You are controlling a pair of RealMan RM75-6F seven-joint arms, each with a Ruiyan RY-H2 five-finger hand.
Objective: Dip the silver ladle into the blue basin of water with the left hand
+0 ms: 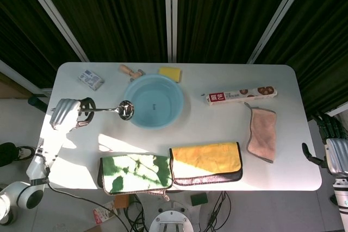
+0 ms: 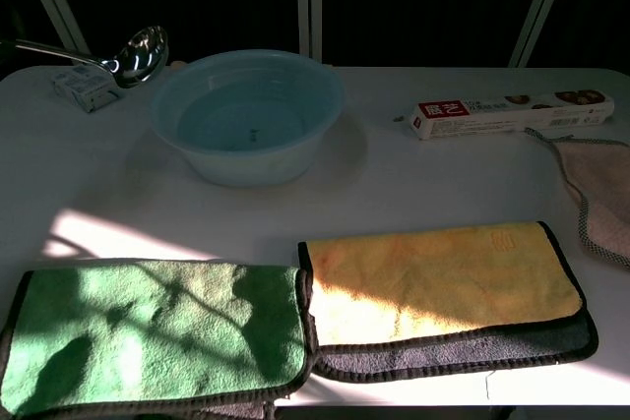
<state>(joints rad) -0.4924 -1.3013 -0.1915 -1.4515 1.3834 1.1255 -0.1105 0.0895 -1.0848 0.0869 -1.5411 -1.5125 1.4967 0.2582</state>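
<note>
White counter (image 1: 304, 134) against dark curtains, strong sun patches on the near left. Left robot hand (image 1: 66, 113) sits over the counter's left edge, fingers wrapped around the silver ladle (image 1: 111, 110) handle end; exact finger layout is hard to read from above. Ladle is held off the counter, roughly level, bowl just at the left rim of the blue basin (image 1: 154, 101), not in the water. Chest view cuts the hand off at the left edge: only the ladle's handle and bowl show, up left of the basin. Right robot hand (image 1: 331, 148) is off the counter's right end, partly cut by the frame, holding nothing, fingers look loosely apart. One basin with water, back center. One small box (image 1: 91, 80) back left, one wooden item (image 1: 131, 71) behind the basin, partly hidden, can't identify it. One yellow sponge (image 1: 170, 73). One long cookie box (image 1: 240, 95) right of basin. Three cloths: green (image 1: 136, 173) and yellow (image 1: 205, 161) touching at the front edge, pink (image 1: 261, 133) on the right. Clutter under the front edge too small to tell.
</note>
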